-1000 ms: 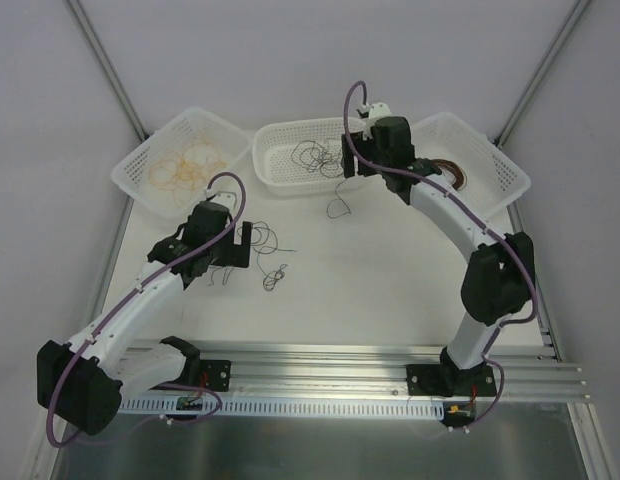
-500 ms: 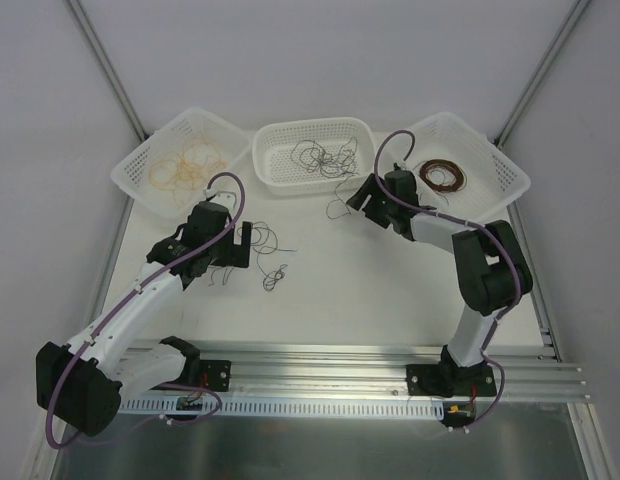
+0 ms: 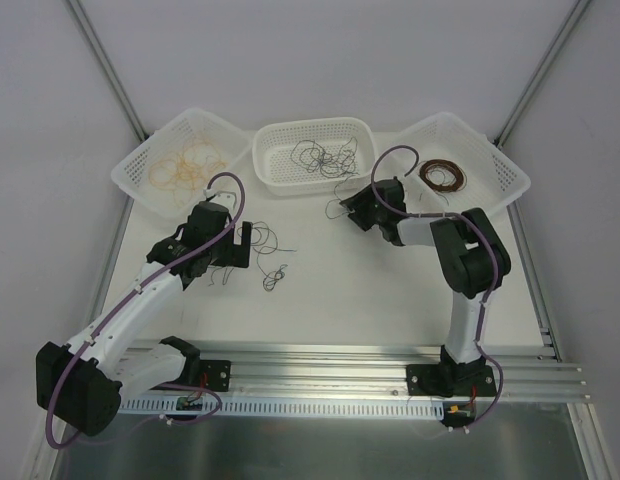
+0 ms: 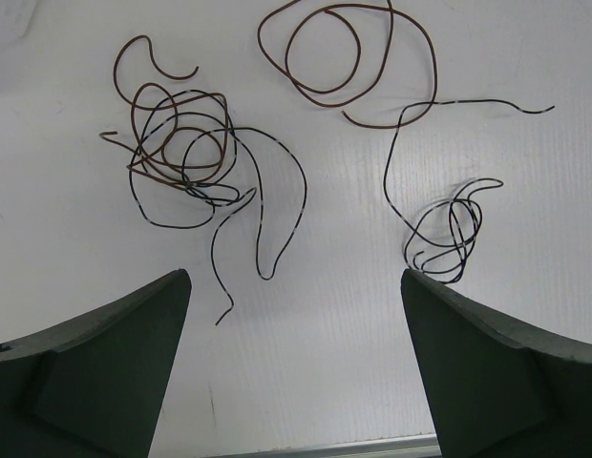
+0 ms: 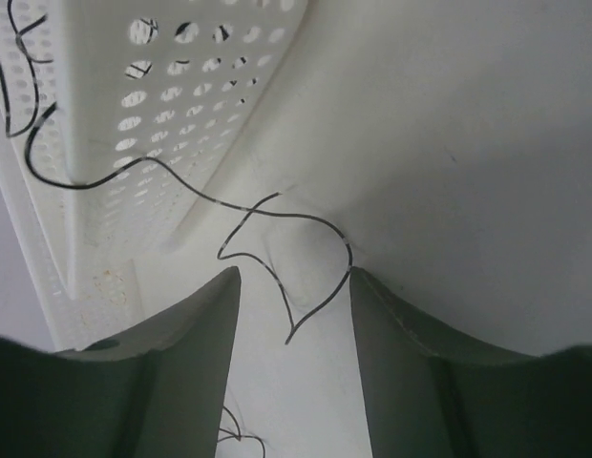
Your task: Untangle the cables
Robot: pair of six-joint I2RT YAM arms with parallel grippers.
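Observation:
Thin black and brown cables (image 4: pixel 181 143) lie tangled on the white table just ahead of my left gripper (image 4: pixel 296 277), which is open and holds nothing. A brown loop (image 4: pixel 433 76) and a small black knot (image 4: pixel 454 229) lie further right; from above, the knot (image 3: pixel 275 275) lies right of that gripper (image 3: pixel 238 246). My right gripper (image 5: pixel 294 272) is low at the table in front of the middle basket (image 3: pixel 265 160). A single black cable (image 5: pixel 320 224) trails over the basket's wall, and its free end lies between the parted fingers, not clamped.
A left basket (image 3: pixel 130 170) holds yellow-tan wire loops (image 3: pixel 185 165). A right basket (image 3: pixel 505 165) holds a dark brown coil (image 3: pixel 442 177). More black wires (image 3: pixel 320 158) lie in the middle basket. An aluminium rail (image 3: pixel 320 365) runs along the near edge.
My right arm has swung down from over the middle basket to the table in front of it, and its jaws have narrowed. The left arm has not moved.

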